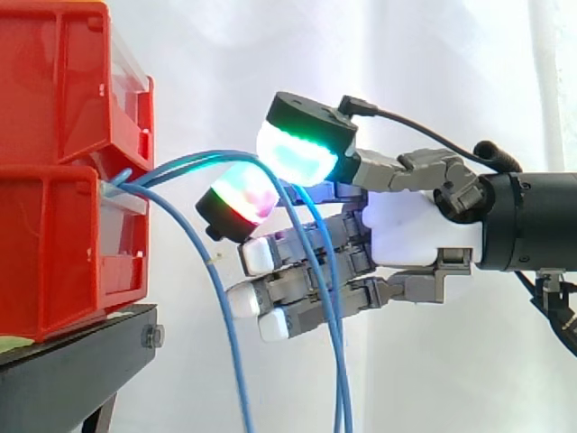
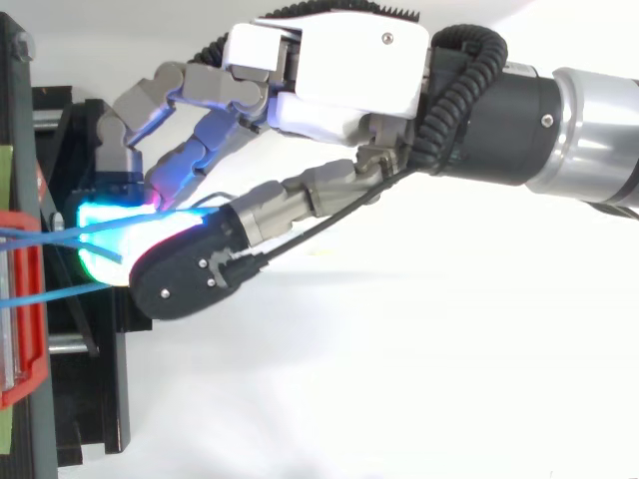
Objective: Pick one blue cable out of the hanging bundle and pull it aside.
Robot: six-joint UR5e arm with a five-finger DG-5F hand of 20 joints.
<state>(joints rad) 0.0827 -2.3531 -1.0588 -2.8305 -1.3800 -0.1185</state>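
Several thin blue cables (image 1: 171, 167) leave the gap between the stacked red bins (image 1: 54, 99) and arc to the right. One cable (image 1: 233, 343) drops free on the left. Two more (image 1: 337, 361) run over to my hand (image 1: 415, 225) and hang down across its lower fingers. The hand reaches in from the right. Its green-cyan pad (image 1: 297, 149) and red-magenta pad (image 1: 242, 197) are closed together on blue cable at the top of the arc. From above, the cables (image 2: 50, 238) run from the bin edge into the glowing pads (image 2: 115, 235) of the hand (image 2: 339, 70).
The red bins sit on a black stand (image 1: 72, 370) at the left. From above, the red bin rim (image 2: 25, 299) and the black frame (image 2: 75, 130) lie close to the fingertips. A white curtain is behind, with free room to the right and below.
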